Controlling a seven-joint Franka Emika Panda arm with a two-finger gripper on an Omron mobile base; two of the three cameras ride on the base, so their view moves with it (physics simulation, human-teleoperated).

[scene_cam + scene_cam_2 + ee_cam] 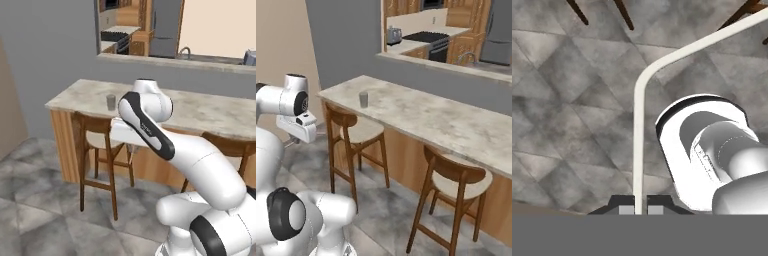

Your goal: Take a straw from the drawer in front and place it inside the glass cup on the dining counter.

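In the hand view, my gripper (pixel 638 210) is shut on a thin pale straw (pixel 638 125). The straw runs up from the fingertips and bends off to the upper right, above the tiled floor. The hand (pixel 300 127) hangs in front of the dining counter (pixel 431 117), left of the nearest stool and lower than the countertop. A small grey glass cup (pixel 110 102) (pixel 363 99) stands upright near the left end of the dining counter (pixel 200 112). The drawer is out of view.
Wooden stools (pixel 100 150) (pixel 356 135) (pixel 456 185) stand tucked against the counter's front. Grey stone tiles (pixel 572 100) cover the floor. Behind the counter, a pass-through opening (pixel 446 35) looks into the kitchen with a stove and a sink.
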